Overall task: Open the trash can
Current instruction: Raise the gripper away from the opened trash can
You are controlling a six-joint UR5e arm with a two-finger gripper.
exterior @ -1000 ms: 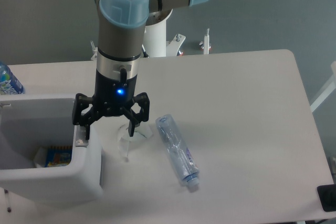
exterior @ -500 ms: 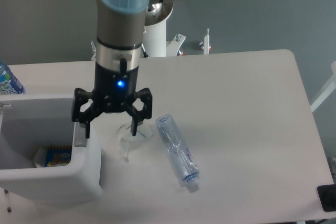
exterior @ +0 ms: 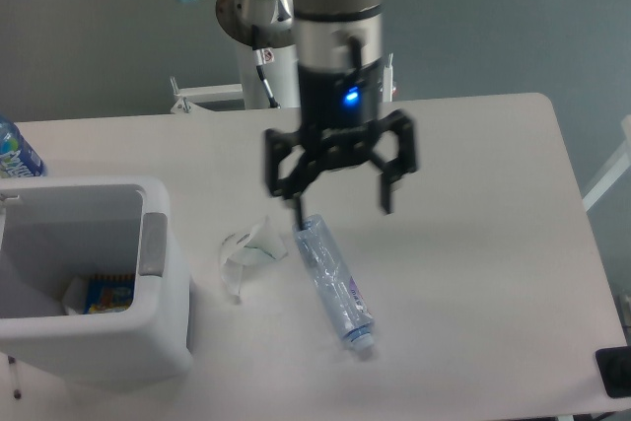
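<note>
Gripper (exterior: 341,182) spread wide, holding nothing, hanging over table (exterior: 473,244); trash can (exterior: 94,283) well off to its left, lower, lid off, grey tab (exterior: 152,243) on near wall; clear bottle (exterior: 333,283) lies just below gripper.

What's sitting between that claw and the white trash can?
On the table between the gripper and the trash can lies only a small crumpled clear plastic piece. It is low and flat, so nothing visible really blocks the way.
</note>
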